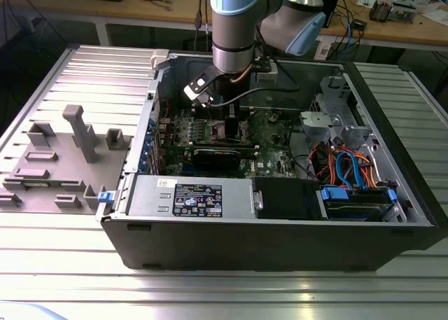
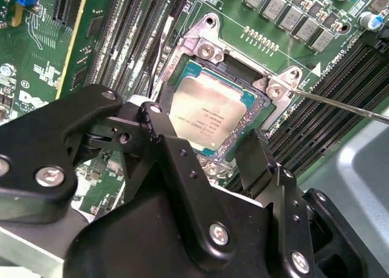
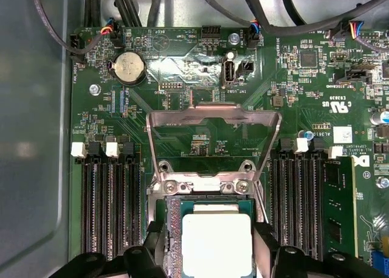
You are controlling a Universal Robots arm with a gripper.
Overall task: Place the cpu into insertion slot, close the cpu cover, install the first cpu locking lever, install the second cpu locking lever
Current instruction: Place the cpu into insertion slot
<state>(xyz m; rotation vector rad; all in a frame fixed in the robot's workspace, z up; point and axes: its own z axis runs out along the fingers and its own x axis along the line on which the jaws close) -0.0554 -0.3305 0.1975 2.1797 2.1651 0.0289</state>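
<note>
The cpu (image 2: 203,117) (image 3: 216,244), a flat square chip with a dull silver top, lies level in the insertion slot (image 3: 172,226) on the green board. In both wrist views my gripper (image 2: 203,127) (image 3: 213,253) straddles it, one open black finger (image 2: 155,114) on each side of the chip. The cpu cover (image 3: 213,115), a thin silver frame, stands swung up off the slot on its hinge. A thin metal locking lever (image 2: 340,104) sticks out to one side of the slot. In the exterior view the gripper (image 1: 227,115) is down inside the open computer case.
Long black memory slots (image 3: 112,205) run along both sides of the socket. Black cables (image 3: 267,22) cross the case wall behind the board. A power supply (image 1: 189,197) and drive bay with blue and orange cables (image 1: 350,176) sit at the case front. A grey fixture (image 1: 70,152) lies on the exterior view's left.
</note>
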